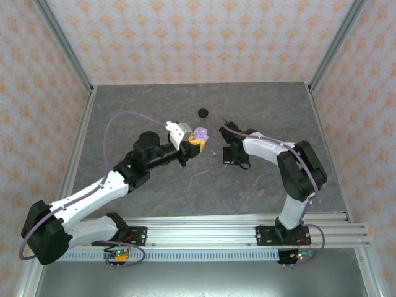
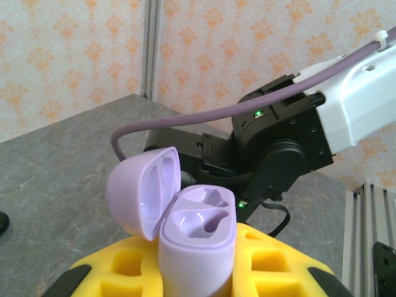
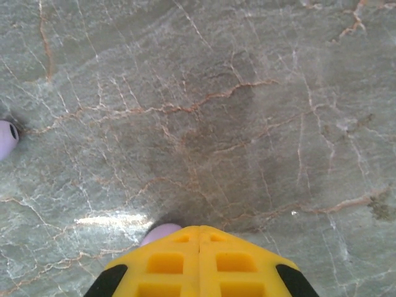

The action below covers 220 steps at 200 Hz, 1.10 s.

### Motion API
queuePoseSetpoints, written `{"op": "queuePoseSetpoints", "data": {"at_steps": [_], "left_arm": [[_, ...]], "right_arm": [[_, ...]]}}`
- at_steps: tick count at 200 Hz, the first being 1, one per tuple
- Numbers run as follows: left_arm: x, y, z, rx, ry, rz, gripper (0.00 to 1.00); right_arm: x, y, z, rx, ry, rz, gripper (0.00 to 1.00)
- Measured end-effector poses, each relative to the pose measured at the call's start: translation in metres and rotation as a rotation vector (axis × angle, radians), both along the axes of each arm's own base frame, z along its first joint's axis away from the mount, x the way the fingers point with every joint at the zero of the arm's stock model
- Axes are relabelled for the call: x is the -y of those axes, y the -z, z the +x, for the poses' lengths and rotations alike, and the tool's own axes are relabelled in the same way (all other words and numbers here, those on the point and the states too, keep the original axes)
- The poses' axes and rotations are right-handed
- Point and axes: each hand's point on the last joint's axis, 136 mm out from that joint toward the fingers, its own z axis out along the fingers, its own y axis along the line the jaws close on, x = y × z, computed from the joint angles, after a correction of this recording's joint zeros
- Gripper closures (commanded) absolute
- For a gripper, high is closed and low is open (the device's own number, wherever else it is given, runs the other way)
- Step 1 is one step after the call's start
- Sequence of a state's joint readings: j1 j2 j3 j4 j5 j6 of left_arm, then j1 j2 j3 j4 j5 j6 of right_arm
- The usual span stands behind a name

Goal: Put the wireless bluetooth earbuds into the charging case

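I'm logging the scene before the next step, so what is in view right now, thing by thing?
charging case: one, lavender, lid open, both sockets empty, held above the table
earbuds: two, lavender; that one lies on the table, the other peeks out at the right gripper's tips, grip unclear
black disc: one, black, far middle of the table
table: one, grey, veined like marble
walls: pale with an orange pattern, around the table
left gripper: one, yellow pads, shut on the charging case
right gripper: one, yellow pads, shut, tips down at the table
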<state>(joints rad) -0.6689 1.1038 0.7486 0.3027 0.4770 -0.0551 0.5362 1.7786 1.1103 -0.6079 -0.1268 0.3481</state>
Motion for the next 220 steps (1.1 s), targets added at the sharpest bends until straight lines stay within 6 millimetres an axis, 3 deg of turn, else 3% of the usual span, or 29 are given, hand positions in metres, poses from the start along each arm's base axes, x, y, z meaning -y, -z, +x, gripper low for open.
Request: {"op": "queuePoseSetpoints", "data": {"at_steps": [85,149,179,220], "left_arm": [[-0.001,0.001,0.001,-0.001,-0.011,0.003,0.87],[-0.001,0.002,0.001,-0.005,-0.011,0.006,0.87],[-0.001,0.002,0.001,-0.005,-0.011,0.006,0.87],[-0.002,0.004,0.002,-0.011,-0.014,0.011,0.87]], "right_arm": [[-0.006,-0.003,0.01,0.017,-0.013,0.005,0.93],[-0.01,-0.039,0.009,0.081,-0.108,0.04,0.76],[-0.016,-0.044,0.005,0.057,-0.221,0.049,0.67],[-0.022,-0.04,0.002,-0.005,-0.368,0.044,0.62]]}}
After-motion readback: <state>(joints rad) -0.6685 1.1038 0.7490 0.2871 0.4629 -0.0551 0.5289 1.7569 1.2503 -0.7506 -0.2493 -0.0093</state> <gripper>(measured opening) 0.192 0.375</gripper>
